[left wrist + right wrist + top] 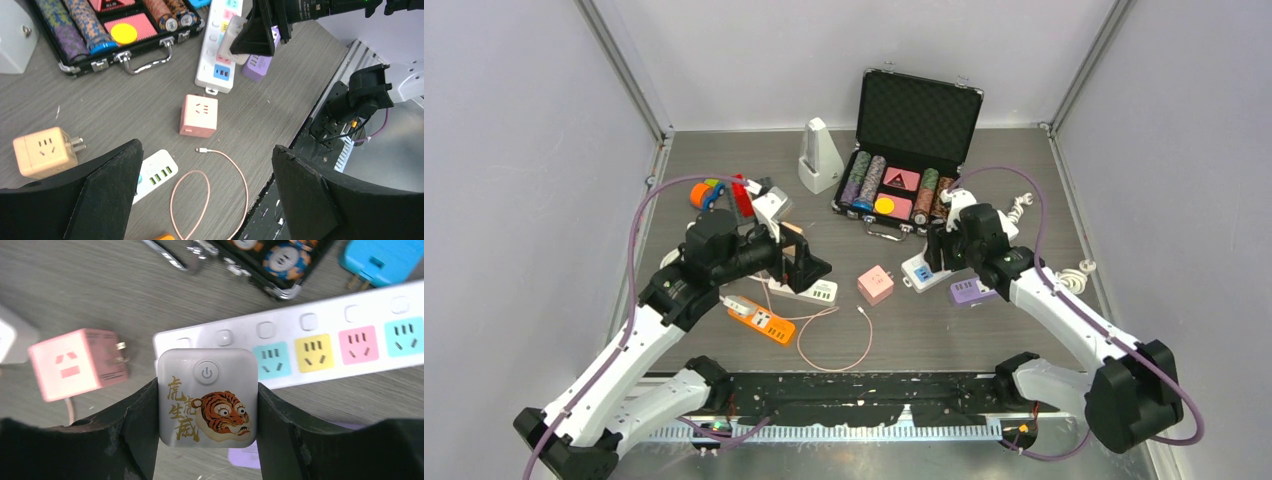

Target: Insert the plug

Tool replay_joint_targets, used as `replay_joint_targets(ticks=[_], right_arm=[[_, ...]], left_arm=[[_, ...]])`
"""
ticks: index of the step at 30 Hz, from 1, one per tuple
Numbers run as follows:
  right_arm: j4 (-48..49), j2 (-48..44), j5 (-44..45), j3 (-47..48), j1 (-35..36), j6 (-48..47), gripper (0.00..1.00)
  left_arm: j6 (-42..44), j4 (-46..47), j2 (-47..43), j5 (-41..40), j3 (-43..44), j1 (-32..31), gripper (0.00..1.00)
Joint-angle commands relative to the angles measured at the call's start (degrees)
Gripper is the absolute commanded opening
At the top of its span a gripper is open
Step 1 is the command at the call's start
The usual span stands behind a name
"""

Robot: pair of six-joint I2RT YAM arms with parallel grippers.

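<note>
Tiger plug (207, 397) clamped tight in the right gripper (937, 252)
Greyish square, power button on top, sitting just over the end of the white power strip (320, 347); left gripper (206, 150) spread wide, bare surface (75, 290) beside it

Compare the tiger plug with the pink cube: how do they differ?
The tiger plug is clamped in the right gripper over the power strip; the pink cube lies free on the table. The tiger plug is grey with a tiger print and power button; the pink cube is pink with prongs showing. Both are rounded blocks.
</note>
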Motion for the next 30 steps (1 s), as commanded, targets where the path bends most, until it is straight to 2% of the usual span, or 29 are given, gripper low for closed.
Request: replay_joint_targets(ticks=[1,6,10,21,30], right_arm=[[10.75,0.67,2.06,-1.99,-4.29,-1.80,0.05],[13.10,0.42,1.40,-4.62,-8.38,-3.77,0.05],[14.34,1.83,-3.97,-4.49,-9.60,-5.60,0.05],[7.82,5.28,-15.93,-0.81,-10.69,-10.78,0.05],[4.61,7.40,-12.32,0.04,-10.76,-12.41,0.05]], left_arm=[[-1.14,-0.85,1.10,-0.90,0.26,-0.22,1.00],[-1.27,-0.93,1.37,-0.80,0.28,-0.28,1.00],[-1.11,-0.98,1.06,-1.07,0.37,-0.25,0.99],[-0.93,-1.01,-0.64,-1.93,-0.42,-0.30,1.00],[-0.84,-1.19,-0.09,-1.71,-0.61,-0.27,1.00]])
